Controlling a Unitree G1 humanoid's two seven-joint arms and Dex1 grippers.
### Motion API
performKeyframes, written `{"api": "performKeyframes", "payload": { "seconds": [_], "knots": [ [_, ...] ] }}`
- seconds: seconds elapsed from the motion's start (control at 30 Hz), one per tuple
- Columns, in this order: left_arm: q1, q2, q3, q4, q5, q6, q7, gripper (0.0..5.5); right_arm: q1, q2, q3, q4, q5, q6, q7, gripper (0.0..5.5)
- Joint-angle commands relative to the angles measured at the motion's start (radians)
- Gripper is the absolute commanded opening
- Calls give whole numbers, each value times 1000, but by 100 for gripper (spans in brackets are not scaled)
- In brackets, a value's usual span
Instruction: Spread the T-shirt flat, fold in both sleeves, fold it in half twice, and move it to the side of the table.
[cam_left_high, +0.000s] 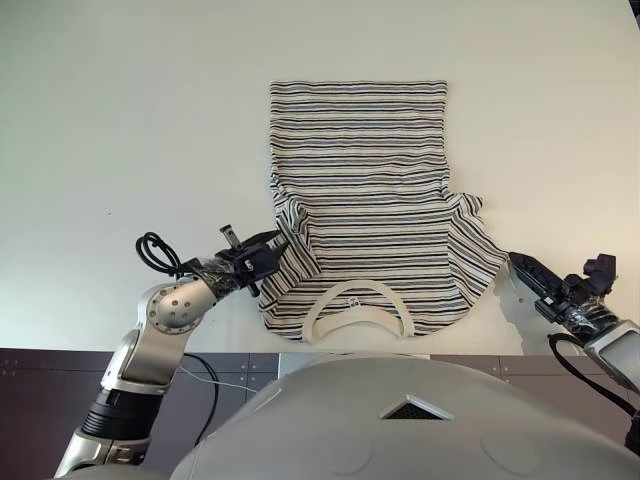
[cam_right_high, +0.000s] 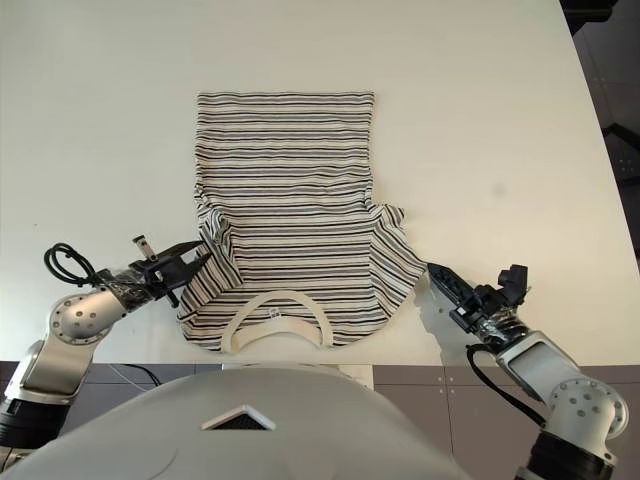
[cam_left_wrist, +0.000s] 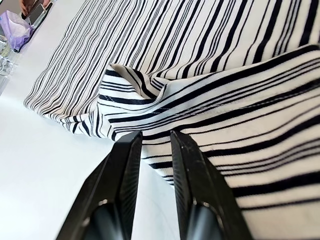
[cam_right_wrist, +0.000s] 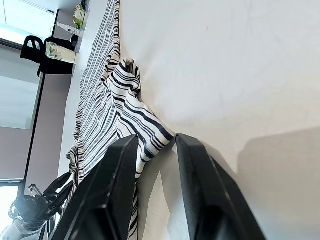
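- While the T-shirt (cam_left_high: 360, 200) lies on the desk (cam_left_high: 120, 120) with its collar (cam_left_high: 355, 288) nearest me and its hem (cam_left_high: 358, 88) farthest from the collar, neither sleeve is flat. Both are bunched and curled, one on each side of the collar.
- My left claw (cam_left_wrist: 155, 134) sits at the edge of the left sleeve (cam_left_high: 285, 270), left of the collar. Its fingers are a narrow gap apart and the cloth lies right at the tips, not clamped as far as I can see.
- My right claw (cam_right_wrist: 156, 139) rests low over the desk at the outer corner of the right sleeve (cam_left_high: 480, 250), right of the collar. Its fingers are apart, with the striped corner at their mouth but not pinched.
- I judge the step in hand to be taking both sleeves.
- One risk is closing on the rumpled part. That could catch two layers, so the body would drag along and the panel beyond the collar would wrinkle.
- A shallow bite on the right corner could slip out halfway through the fold.
- If one claw pulls harder than the other, the whole shirt could skew about the collar and leave later folds crooked.
- Tips pressed hard on the desk could shove the cloth away instead of catching it.
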Motion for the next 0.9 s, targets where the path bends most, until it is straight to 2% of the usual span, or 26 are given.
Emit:
{"api": "performKeyframes", "payload": {
  "seconds": [0.03, 0.2, 0.4, 0.43, 0.77, 0.9],
  "knots": [
    [-6, 12, -13, 7, 18, -1, -9, 104, -2, 7, 57, -19, -58, -3, -37, 137],
    [0, 10, -19, 1, 21, 0, -7, 104, -18, 12, 63, -48, -65, -24, -66, 137],
    [-3, 8, -19, 3, 22, 2, -5, 105, -23, 14, 74, -78, -60, -44, -76, 19],
    [-4, 8, -18, 2, 22, 3, -5, 105, -30, 15, 76, -87, -57, -46, -83, 14],
    [-3, 6, -10, 0, 22, 3, 5, 105, -96, -40, 49, -86, -99, -79, -123, 14],
    [-7, 6, -8, 0, 21, 2, 6, 105, -77, -85, 126, -237, -163, -114, -24, 14]
  ]
}}
